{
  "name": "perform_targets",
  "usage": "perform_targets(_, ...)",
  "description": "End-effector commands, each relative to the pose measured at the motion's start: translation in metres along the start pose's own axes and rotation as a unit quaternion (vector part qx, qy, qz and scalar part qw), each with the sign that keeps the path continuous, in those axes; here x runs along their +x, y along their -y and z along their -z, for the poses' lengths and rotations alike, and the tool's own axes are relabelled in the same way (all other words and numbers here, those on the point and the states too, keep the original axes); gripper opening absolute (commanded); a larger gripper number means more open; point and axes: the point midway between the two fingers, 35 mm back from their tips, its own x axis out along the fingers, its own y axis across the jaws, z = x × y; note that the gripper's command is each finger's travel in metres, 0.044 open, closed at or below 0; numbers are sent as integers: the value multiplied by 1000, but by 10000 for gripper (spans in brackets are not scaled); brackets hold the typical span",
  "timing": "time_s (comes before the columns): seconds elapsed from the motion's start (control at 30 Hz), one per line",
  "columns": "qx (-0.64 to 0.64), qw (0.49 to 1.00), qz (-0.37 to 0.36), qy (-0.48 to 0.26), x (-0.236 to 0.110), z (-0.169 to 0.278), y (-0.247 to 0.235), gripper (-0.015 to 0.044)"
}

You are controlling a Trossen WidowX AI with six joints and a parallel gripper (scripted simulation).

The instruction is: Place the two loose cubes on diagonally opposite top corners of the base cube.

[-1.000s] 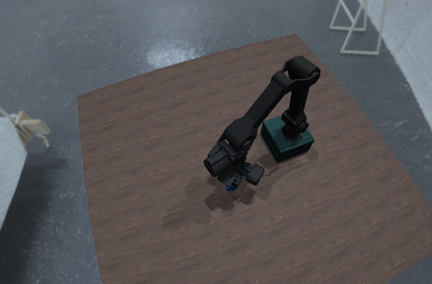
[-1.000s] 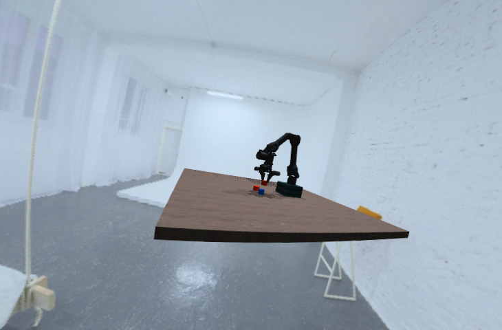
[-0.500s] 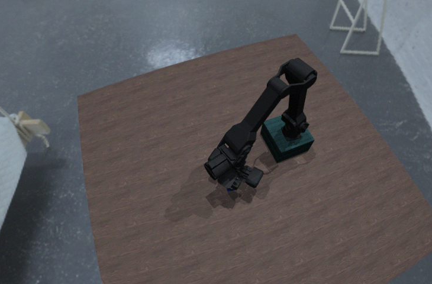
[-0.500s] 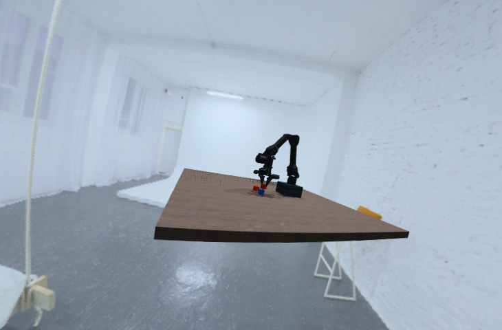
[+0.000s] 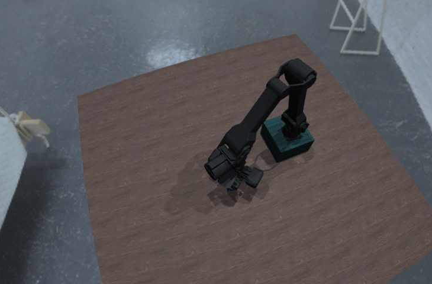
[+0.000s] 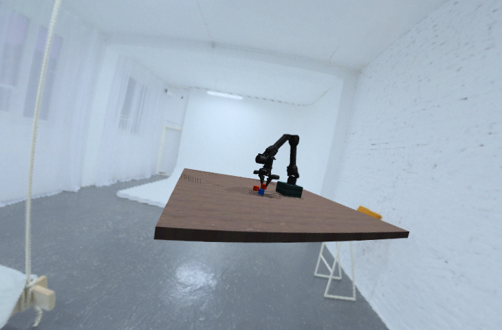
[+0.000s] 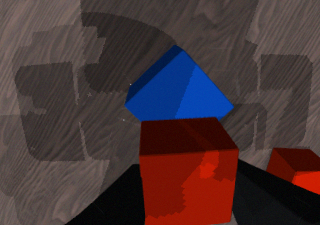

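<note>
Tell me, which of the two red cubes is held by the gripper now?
The larger-looking red cube, between the gripper fingers just above the blue cube; the other red cube lies on the table, on the right in the wrist view.

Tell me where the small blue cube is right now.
The small blue cube sits on the brown wooden table, directly beneath the red cube held in the black gripper, with a second red cube beside it.

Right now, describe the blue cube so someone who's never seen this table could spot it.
Start at the brown wooden table and find the black arm on its teal base block. The blue cube sits on the wood just under the gripper, the only blue thing beside two red cubes, one held.
</note>
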Motion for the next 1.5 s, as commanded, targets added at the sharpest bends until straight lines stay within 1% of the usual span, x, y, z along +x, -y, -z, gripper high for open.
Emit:
perform_targets(0.0, 0, 1000, -1, 0, 1, 0, 0, 105)
perform_targets(0.1, 0, 1000, -1, 0, 1, 0, 0, 105)
perform_targets(0.23, 0, 1000, -1, 0, 1, 0, 0, 205)
perform_targets(0.4, 0, 1000, -1, 0, 1, 0, 0, 205)
perform_targets(0.5, 0, 1000, 0, 0, -8, 0, 0, 205)
perform_targets(0.97, 0, 1000, 0, 0, -30, 0, 0, 205)
perform_targets(1.1, 0, 1000, 0, 0, -30, 0, 0, 205)
perform_targets(1.13, 5, 1000, -1, -2, -28, 0, 1, 231)
perform_targets(1.17, 22, 1000, -1, -2, -29, 1, 3, 257)
perform_targets(1.2, 49, 999, -1, -1, -30, 1, 5, 265)
perform_targets(1.33, 183, 983, 0, 0, -37, 6, 19, 265)
perform_targets(1.47, 313, 950, 0, 1, -44, 12, 33, 265)
